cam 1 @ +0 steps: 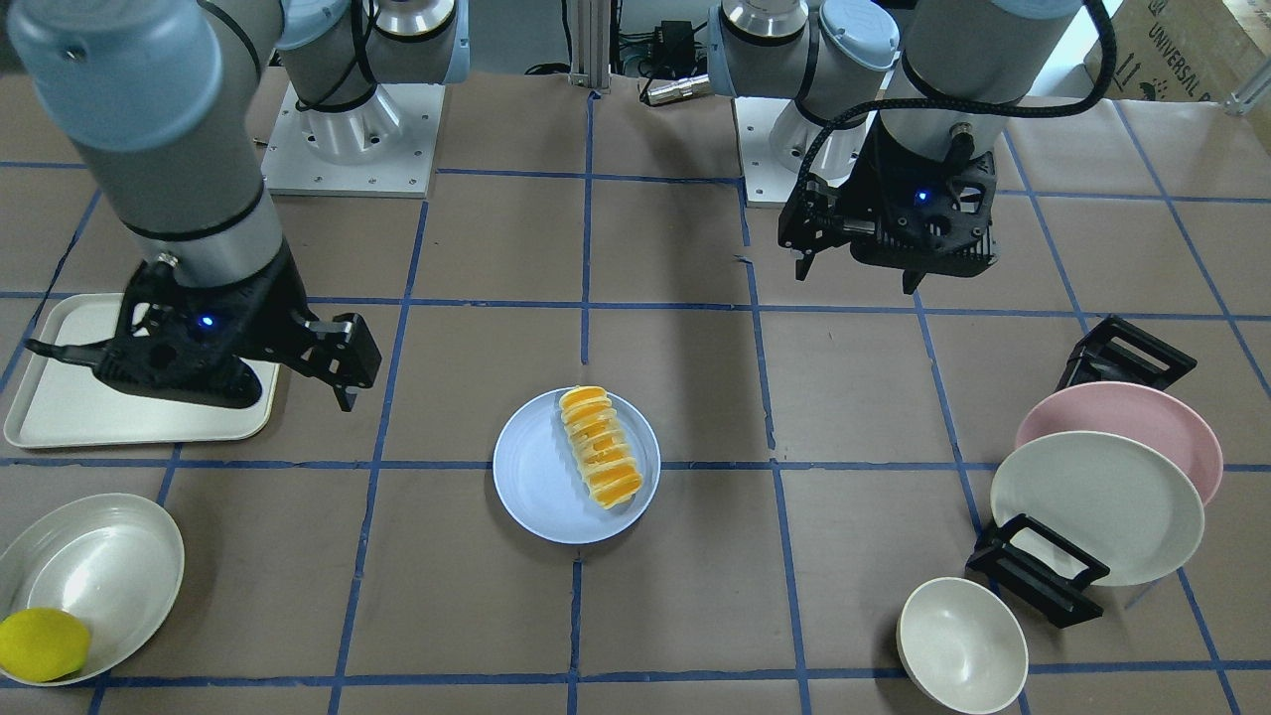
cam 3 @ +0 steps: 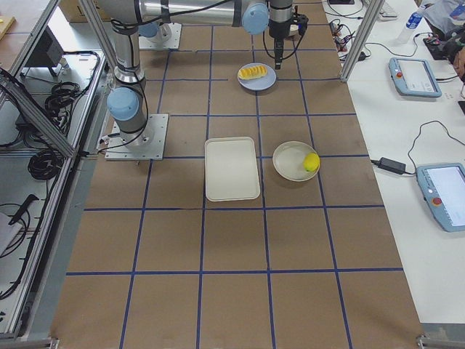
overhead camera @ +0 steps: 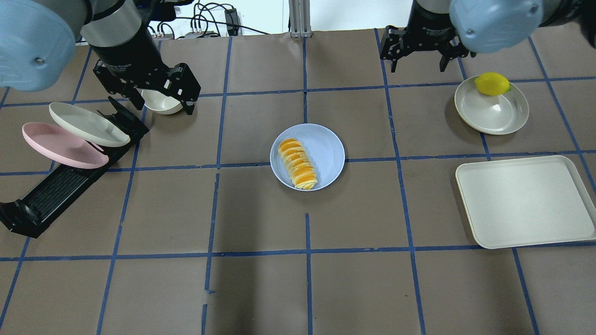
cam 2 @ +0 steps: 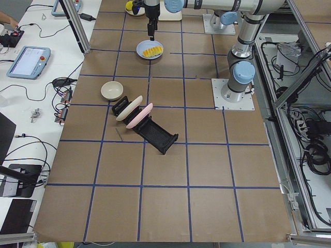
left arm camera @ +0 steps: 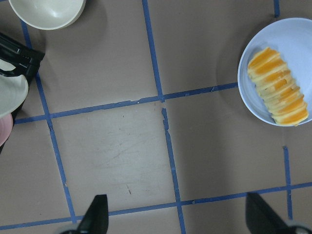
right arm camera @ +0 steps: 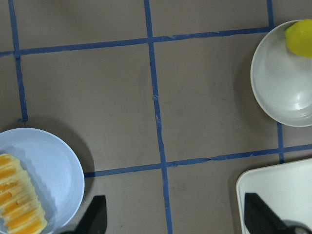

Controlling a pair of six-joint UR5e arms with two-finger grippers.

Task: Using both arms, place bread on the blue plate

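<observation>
Surface: brown paper counter (overhead camera: 260,218) with blue tape squares, where we work.
Bread: the bread (overhead camera: 298,163) lies on the blue plate (overhead camera: 328,151) at the counter's middle, toward one side of it, not hanging over the rim.
Look: small ridged roll with orange and cream stripes, whole in shape.
Long axis: it runs roughly from the robot's side to the operators' side, a little oblique.
Left pincer: the left pincer (overhead camera: 160,90) hangs wide open and empty, above bare counter between the plate and the rack.
Right pincer: the right pincer (overhead camera: 419,53) is open and empty too, near the lemon (overhead camera: 491,84).
Relation: both stand well apart from the plate; neither is clearly nearer.
Judgement: we think placing is done.
</observation>
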